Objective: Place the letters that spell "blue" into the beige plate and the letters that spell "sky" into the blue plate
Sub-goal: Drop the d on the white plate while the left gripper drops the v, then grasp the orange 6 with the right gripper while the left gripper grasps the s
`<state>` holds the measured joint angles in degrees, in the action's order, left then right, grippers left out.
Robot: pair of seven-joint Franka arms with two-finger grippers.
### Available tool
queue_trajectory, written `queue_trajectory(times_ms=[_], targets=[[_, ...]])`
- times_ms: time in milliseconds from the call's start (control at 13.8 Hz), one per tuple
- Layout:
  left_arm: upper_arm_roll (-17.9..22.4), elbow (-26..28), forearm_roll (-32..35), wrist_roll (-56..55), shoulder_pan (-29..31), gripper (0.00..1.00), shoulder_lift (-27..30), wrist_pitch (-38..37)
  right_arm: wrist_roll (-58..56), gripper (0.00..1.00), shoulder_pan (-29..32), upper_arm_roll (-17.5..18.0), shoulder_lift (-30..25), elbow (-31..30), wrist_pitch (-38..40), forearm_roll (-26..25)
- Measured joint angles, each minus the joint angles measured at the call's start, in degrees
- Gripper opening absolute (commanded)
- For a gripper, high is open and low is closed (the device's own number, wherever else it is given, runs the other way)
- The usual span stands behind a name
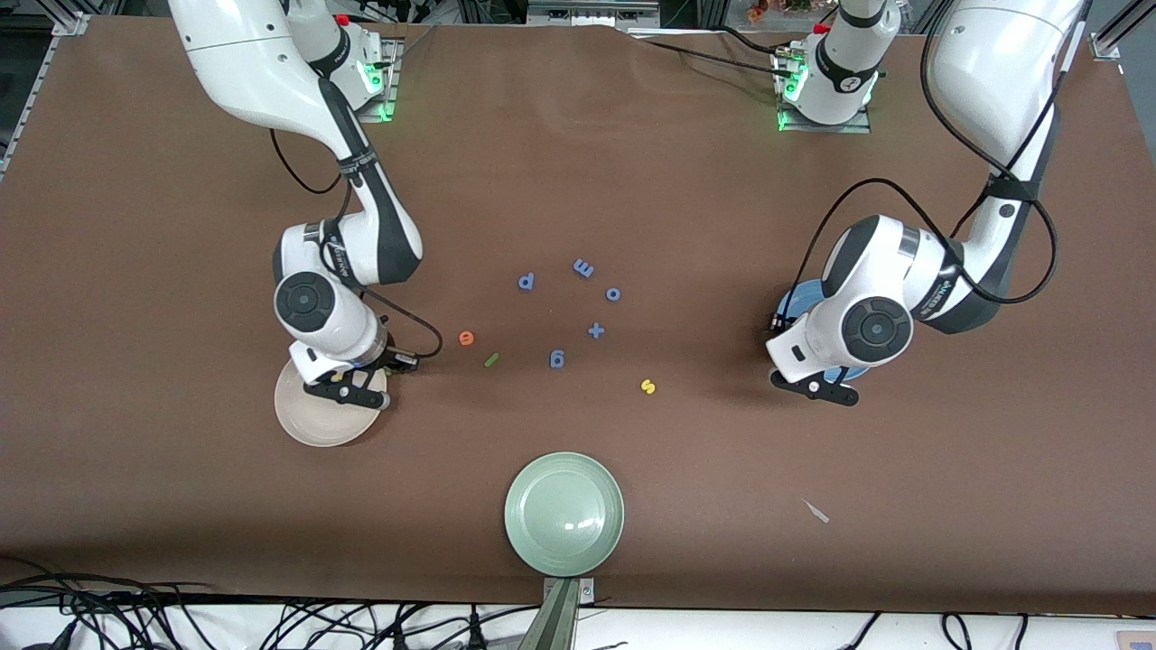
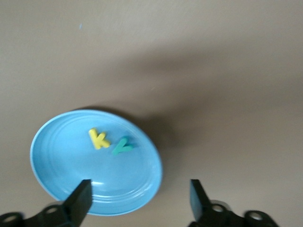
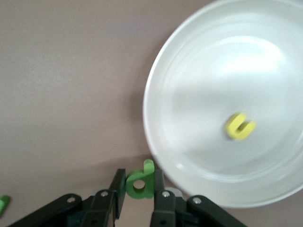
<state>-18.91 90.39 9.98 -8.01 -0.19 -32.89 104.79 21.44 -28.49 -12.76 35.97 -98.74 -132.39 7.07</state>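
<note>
My right gripper (image 3: 140,189) is shut on the green b (image 3: 140,182), just off the rim of the beige plate (image 3: 189,94). A yellow u (image 3: 240,126) lies in that plate. In the front view the right gripper (image 1: 348,386) hangs over the beige plate (image 1: 312,420). My left gripper (image 2: 139,198) stands open and empty over the blue plate (image 2: 61,161), which holds a yellow k (image 2: 99,138) and a teal y (image 2: 122,145). In the front view the left gripper (image 1: 813,384) hides most of the blue plate (image 1: 802,296). The orange e (image 1: 466,338), green l (image 1: 491,360) and yellow s (image 1: 647,386) lie on the table.
Several all-blue letters (image 1: 583,268) are scattered mid-table, farther from the front camera than the s. A pale green plate (image 1: 564,513) sits near the front edge. A small white scrap (image 1: 816,512) lies toward the left arm's end.
</note>
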Motion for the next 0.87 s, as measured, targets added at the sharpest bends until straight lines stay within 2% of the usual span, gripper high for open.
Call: queue_trajectory(times_ms=[72,217,290,362,435,579,724,869], targets=[[0.0,-1.0,-0.8,0.0,-0.1,1.0,0.1,0.0,-3.1,0.21,0.0,-1.1,0.0,0.1,0.3,0.0],[0.0,-1.8,-1.1,0.1,-0.2,1.0,0.1,0.0,-6.8,0.41,0.6,-2.4,0.1,0.1,0.6,0.0],[-0.1,-1.8,-1.1,0.1,-0.3,1.0,-0.1,0.0,-7.5,0.43,0.9,-2.5,0.1,0.0,0.6,0.0],[-0.2,-1.8,-1.2,0.1,-0.9,1.0,-0.3,0.1,-7.8,0.61,1.0,-2.5,0.2,-0.1,0.6,0.0],[-0.2,-1.8,-1.2,0.0,-1.9,0.99,-0.7,0.9,-7.9,0.7,0.9,-2.5,0.3,-0.1,0.6,0.1],[-0.2,-3.8,-1.3,-0.7,-4.7,0.99,-2.7,4.7,-7.7,0.72,0.8,-2.4,0.4,-0.1,0.7,0.2],[-0.2,-9.1,-1.3,-1.4,-7.4,0.98,-7.1,8.5,-5.7,0.72,0.6,-1.9,0.3,-0.1,0.7,0.3],[-0.2,-13.1,-1.3,-3.1,-8.7,0.97,-10.9,10.3,-0.3,0.75,0.4,0.7,0.0,0.1,0.7,0.5]])
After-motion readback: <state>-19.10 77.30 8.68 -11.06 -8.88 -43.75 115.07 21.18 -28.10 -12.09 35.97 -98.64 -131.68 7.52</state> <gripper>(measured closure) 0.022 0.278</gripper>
